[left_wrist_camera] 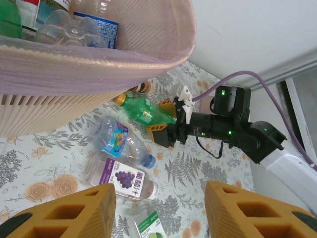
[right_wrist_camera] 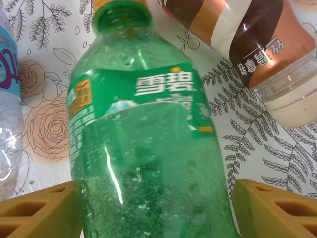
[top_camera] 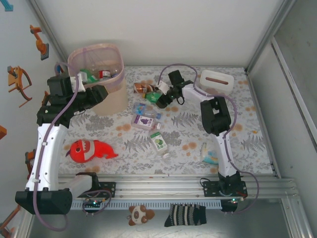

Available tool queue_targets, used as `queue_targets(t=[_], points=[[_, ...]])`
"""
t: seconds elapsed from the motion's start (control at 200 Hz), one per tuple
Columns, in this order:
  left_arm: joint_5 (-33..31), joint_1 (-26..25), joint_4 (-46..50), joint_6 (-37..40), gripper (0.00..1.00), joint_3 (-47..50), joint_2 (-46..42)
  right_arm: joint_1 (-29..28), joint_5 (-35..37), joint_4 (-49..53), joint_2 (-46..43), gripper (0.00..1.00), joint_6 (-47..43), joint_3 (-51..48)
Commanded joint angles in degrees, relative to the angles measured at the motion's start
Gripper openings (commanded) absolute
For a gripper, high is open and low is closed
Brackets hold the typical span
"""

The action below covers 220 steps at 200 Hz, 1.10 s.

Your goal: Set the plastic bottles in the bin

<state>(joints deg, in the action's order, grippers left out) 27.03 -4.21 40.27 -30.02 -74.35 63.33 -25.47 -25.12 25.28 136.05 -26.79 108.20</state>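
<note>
A green soda bottle (right_wrist_camera: 143, 148) with an orange cap sits between my right gripper's (right_wrist_camera: 156, 213) yellow fingers, which stand against its two sides; the gripper (top_camera: 158, 97) is at mid-table, with the bottle (left_wrist_camera: 143, 111) just left of it. A brown-labelled bottle (right_wrist_camera: 247, 44) lies beside it. On the table lie a clear blue-label bottle (left_wrist_camera: 116, 141), a grape-label bottle (left_wrist_camera: 119, 178) and a lime-label bottle (top_camera: 159, 143). The pink-beige bin (top_camera: 94, 49) at back left holds several bottles (left_wrist_camera: 74, 25). My left gripper (left_wrist_camera: 158, 213) hovers open and empty beside the bin (left_wrist_camera: 99, 64).
A red plush fish (top_camera: 89, 149) lies front left. A white tissue box (top_camera: 216, 82) stands at back right, and a pale wipes pack (top_camera: 210, 154) lies near the right arm's base. White walls close in the table on three sides.
</note>
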Motion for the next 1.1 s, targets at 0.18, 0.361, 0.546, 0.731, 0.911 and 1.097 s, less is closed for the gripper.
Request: queue_targets(t=[0.18,0.361,0.546,0.731,0.911,1.097], points=[[0.0,-1.6,-0.5,-0.7,0.50,0.7,0.8,0.2,-3.6,0.2,-2.2,0.63,1.0,-0.9],[-0.1,-1.9,-0.9,-0.9,0.50,0.8,0.2,0.2,-4.4,0.1,-5.7,0.56,0.9,-4.0],[0.0,-2.5,-2.2,-2.0,0.50,1.3,-0.9,0.2,-4.0,-0.6,-11.8,0.52,1.1,-9.7],[0.1,-3.4,-5.6,-4.0,0.50,2.7,-2.5,0.2,-1.8,-2.9,-19.9,0.51,2.2,-17.0],[1.2,-4.8,-9.5,-5.9,0.51,3.3,-3.0,0.2,-1.7,-4.8,-28.9,0.50,4.4,-23.7],[3.9,-6.2,-14.7,-6.7,0.55,4.2,-3.5,-0.1,-4.1,-8.4,-38.4,0.48,9.4,-28.9]])
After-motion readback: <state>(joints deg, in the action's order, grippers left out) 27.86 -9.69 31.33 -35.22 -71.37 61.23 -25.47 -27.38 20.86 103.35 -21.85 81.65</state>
